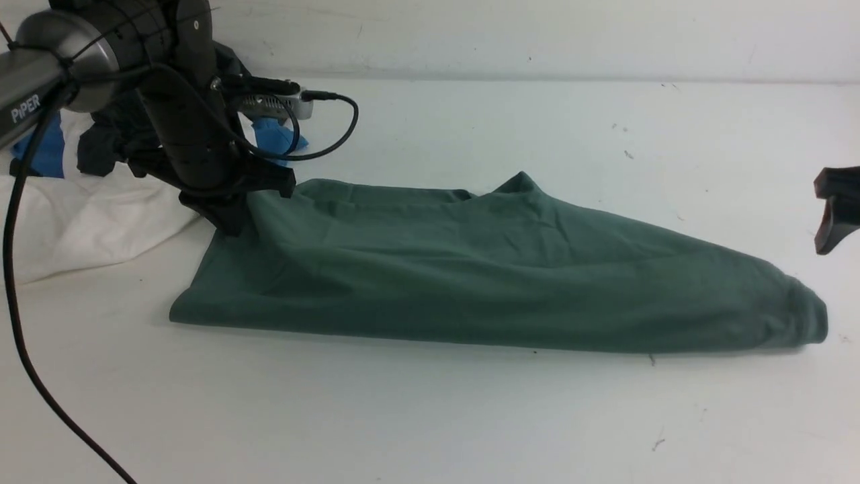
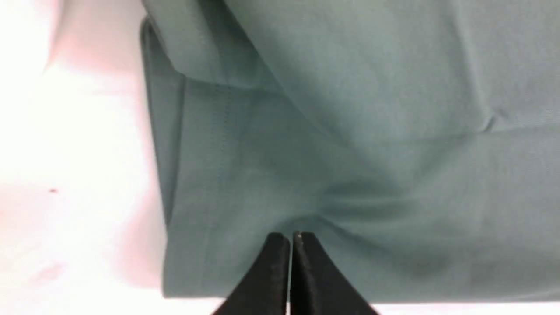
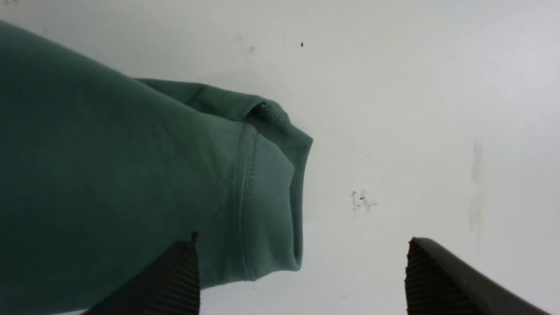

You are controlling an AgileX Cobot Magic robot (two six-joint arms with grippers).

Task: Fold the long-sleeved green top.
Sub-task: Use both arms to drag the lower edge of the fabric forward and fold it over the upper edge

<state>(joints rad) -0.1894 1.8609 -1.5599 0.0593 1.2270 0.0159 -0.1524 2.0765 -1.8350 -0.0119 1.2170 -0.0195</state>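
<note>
Your left fingers (image 2: 273,267), shut, hover over the green long-sleeved top (image 1: 470,269) at its left end, holding nothing; your right fingers (image 3: 437,271) stand wide, empty.

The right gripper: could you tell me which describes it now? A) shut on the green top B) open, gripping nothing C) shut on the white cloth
B: the right gripper has its jaws wide apart over the table, with the green long-sleeved top lying unclamped by them.
</note>
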